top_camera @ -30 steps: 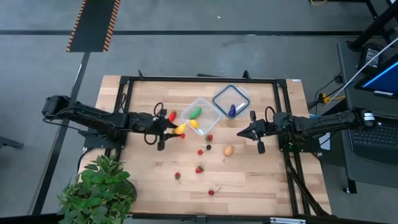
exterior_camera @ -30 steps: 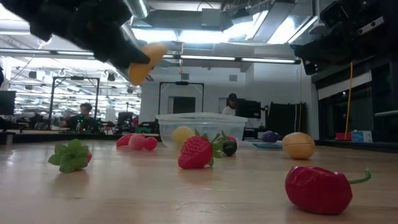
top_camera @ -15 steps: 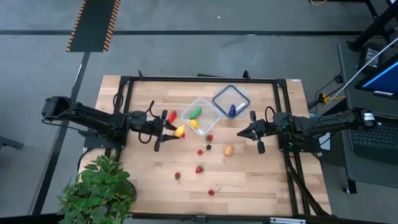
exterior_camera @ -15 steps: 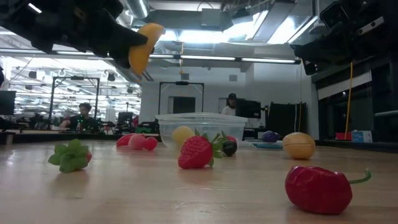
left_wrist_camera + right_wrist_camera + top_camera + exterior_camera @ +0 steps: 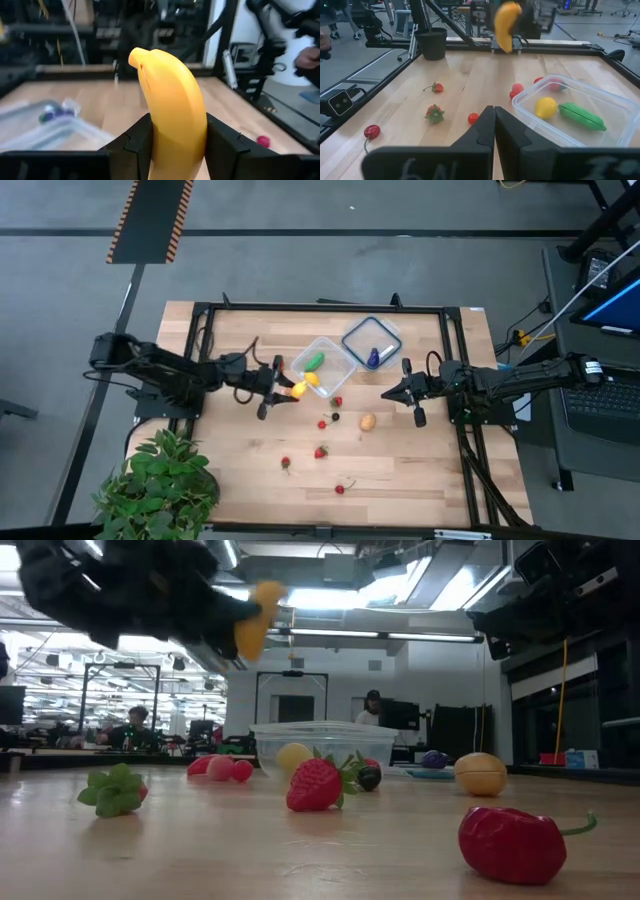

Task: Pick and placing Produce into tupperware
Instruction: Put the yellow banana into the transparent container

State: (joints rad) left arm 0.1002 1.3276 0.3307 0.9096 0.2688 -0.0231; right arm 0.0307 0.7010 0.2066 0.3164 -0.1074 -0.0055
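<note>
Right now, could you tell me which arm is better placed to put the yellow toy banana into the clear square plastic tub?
The left. Its hand is shut on the yellow toy banana, raised above the table beside the clear square plastic tub. The right hand is shut and empty, on the tub's far side.

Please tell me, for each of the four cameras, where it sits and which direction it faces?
High: overhead, straight down; both arms, tupperware.
Low: table height, level across; left arm overhead.
Left wrist: past the left gripper, clamping the banana.
Right wrist: past the right gripper, across the table.
Shared: all four show the banana.
</note>
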